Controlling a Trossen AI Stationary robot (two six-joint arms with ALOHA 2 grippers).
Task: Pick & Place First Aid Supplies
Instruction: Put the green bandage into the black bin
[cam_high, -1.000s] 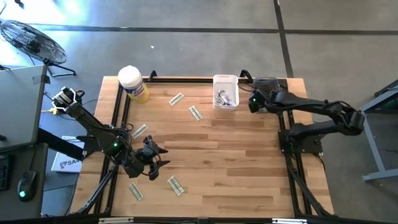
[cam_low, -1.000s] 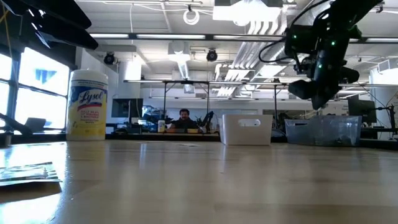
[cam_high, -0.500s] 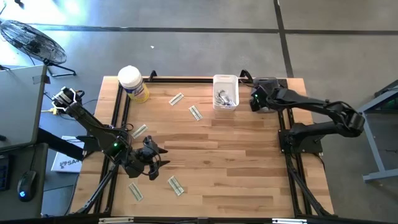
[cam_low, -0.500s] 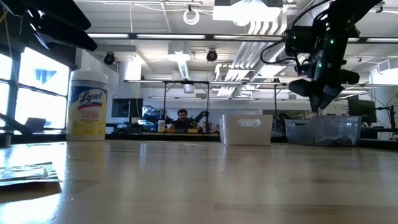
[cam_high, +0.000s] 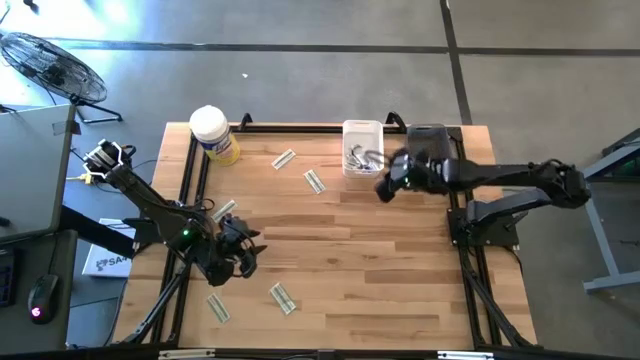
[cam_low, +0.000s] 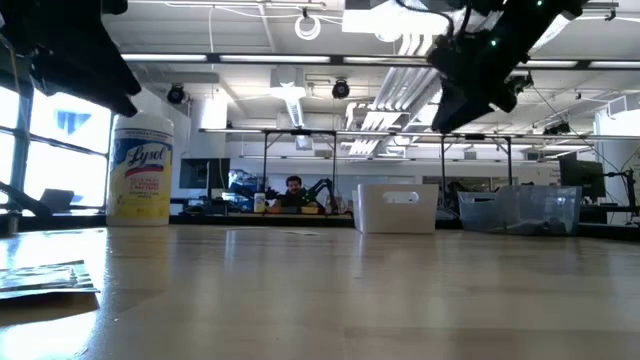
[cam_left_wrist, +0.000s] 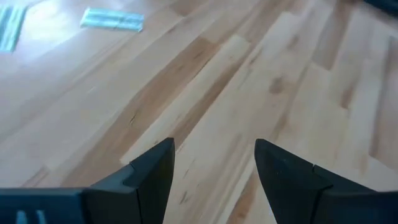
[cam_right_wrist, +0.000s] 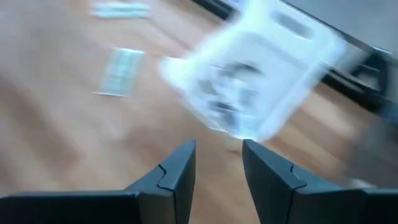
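- You have some supplies already in the white bin (cam_high: 363, 135) at the far edge of the desk (cam_high: 400, 270); inside it you see several small packets (cam_high: 362, 157), white with dark marks
- Five pale green strips are not yet collected, as far as the high view shows: one (cam_high: 283, 159) near the yellow tub (cam_high: 214, 134), one (cam_high: 315, 181) just left of the bin, one (cam_high: 224, 210) beside the left arm, and two near the front edge (cam_high: 282, 297) (cam_high: 218, 308)
- So I judge the task as partly done, perhaps about the middle, with all loose strips on the left half of the desk
- Your right claw (cam_high: 383, 187) hangs just beside the bin, on its front right side; its fingers (cam_right_wrist: 177, 168) are apart with nothing between them
- Your left claw (cam_high: 240, 250) hovers above bare wood, between the strip by the arm and the front strips; its fingers (cam_left_wrist: 155, 165) are also apart and empty
- The left wrist view shows two strips (cam_left_wrist: 112, 19) (cam_left_wrist: 9, 28) lying farther off on the desk, not touched
- What is left for you: take each strip and put it in the dark grey bin right of the white one, one after another
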